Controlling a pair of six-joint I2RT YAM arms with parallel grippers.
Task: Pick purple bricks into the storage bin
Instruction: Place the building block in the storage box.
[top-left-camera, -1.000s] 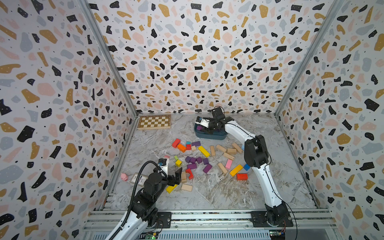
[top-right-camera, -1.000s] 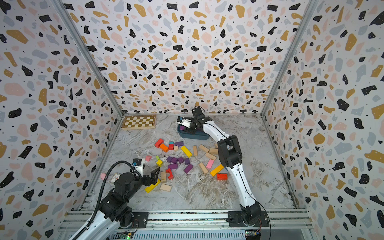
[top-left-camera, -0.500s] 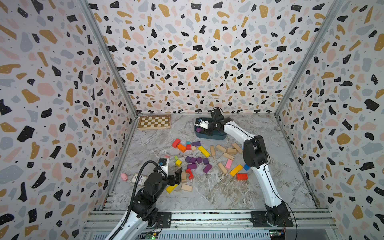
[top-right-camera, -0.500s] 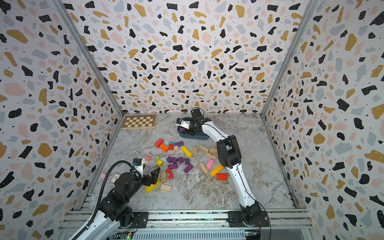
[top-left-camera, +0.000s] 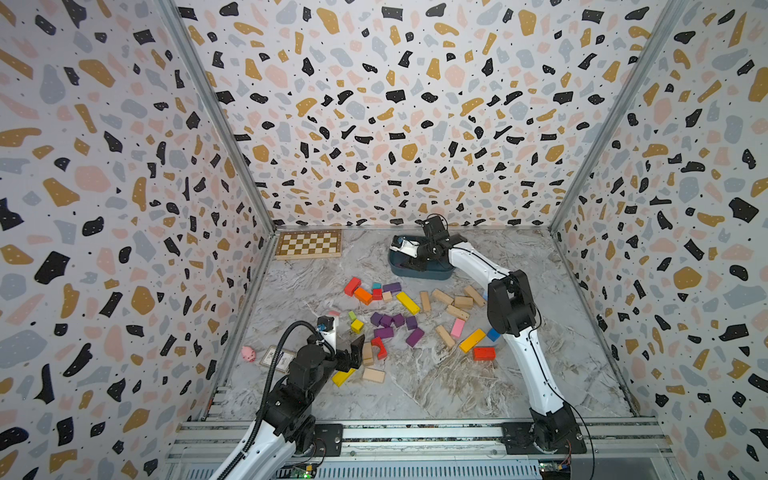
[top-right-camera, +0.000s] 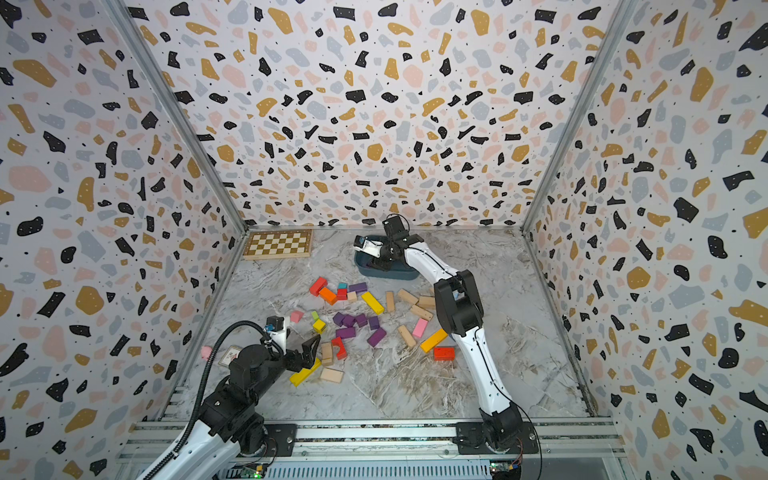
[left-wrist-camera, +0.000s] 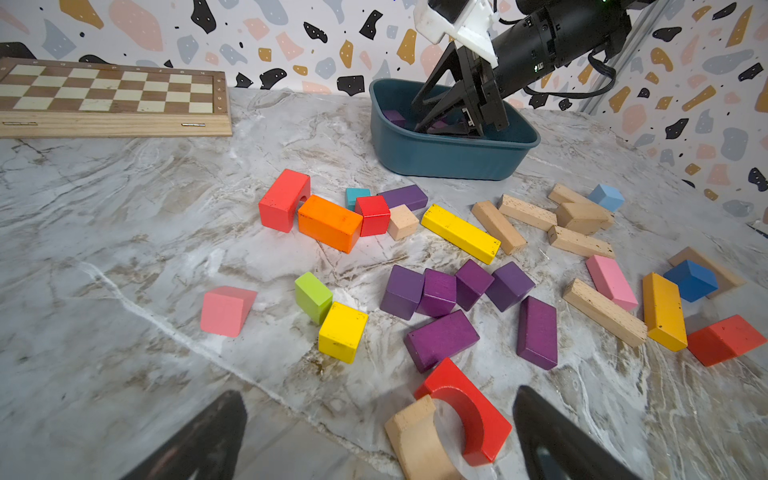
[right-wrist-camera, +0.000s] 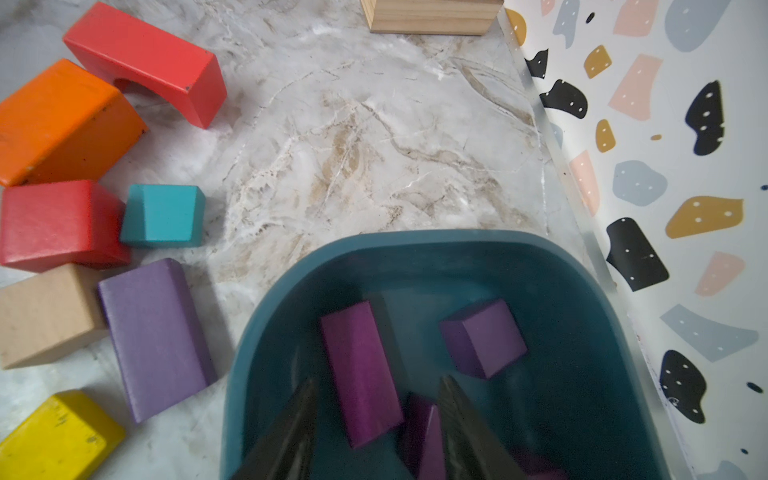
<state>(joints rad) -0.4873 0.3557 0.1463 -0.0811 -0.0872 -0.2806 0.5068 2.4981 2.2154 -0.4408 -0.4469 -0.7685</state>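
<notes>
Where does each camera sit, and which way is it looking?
Top views: high behind the arms, looking down on the whole table; both arms show.
Left wrist: on the left gripper, low, looking across the blocks toward the bin; its fingers show.
Right wrist: on the right gripper, looking down into the bin at purple bricks; its fingers show.
Shared: both wrist views show the bin.

Both arms are wearing white shells between black joints: left arm (top-left-camera: 307, 365), right arm (top-left-camera: 536, 365). A black ribbed hose (top-left-camera: 286, 334) is looping off the left; the right gripper (right-wrist-camera: 379, 379) is showing dark, tapered fingers (right-wrist-camera: 291, 432).
</notes>
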